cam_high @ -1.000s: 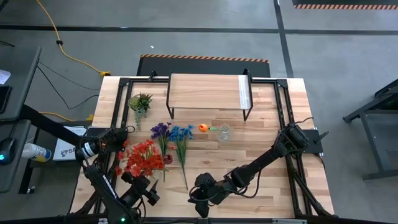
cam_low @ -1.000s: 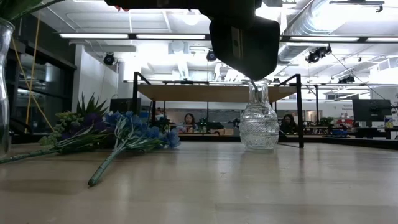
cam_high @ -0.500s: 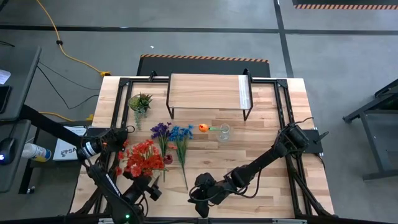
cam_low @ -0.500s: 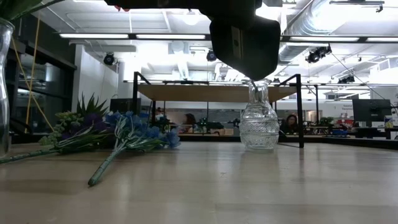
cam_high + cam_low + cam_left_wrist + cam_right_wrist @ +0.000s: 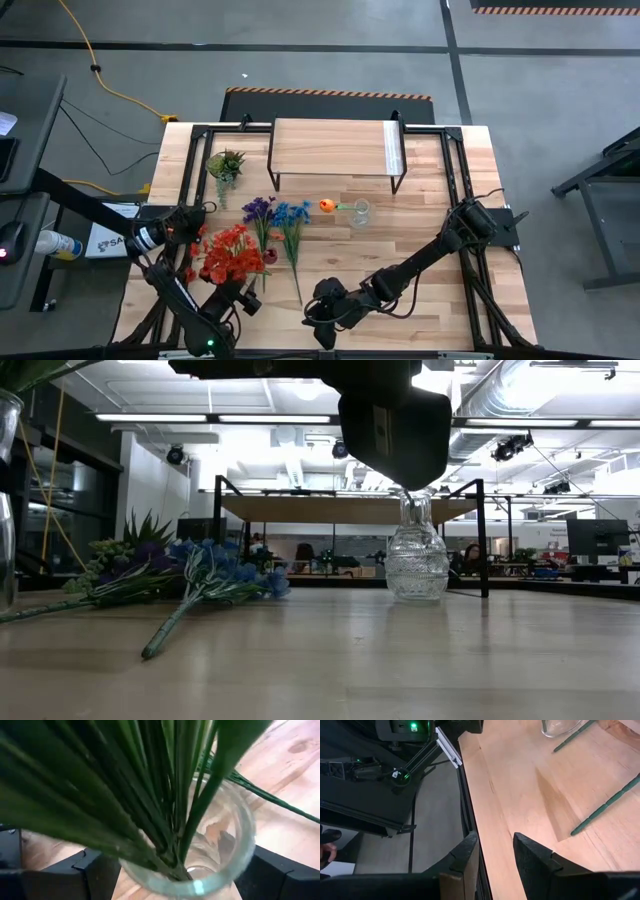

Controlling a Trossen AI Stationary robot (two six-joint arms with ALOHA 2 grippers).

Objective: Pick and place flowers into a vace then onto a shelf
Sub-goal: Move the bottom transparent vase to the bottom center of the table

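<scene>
Bright, even overhead light all round. Ceiling strips glaring at 12 o'clock in low view. Soft shadows on table. Stems and vase rim blurred in left wrist view.

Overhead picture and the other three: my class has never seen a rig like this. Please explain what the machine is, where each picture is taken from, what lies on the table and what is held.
It is a robot with two dark arms working at a wooden table. One camera looks straight down, one looks level across the tabletop, and one sits on each wrist. Purple flowers, blue flowers and an orange flower lie near a small glass vase, in front of the shelf. The left gripper is at a taller vase holding red flowers. The right gripper is open and empty by the table's edge.
</scene>
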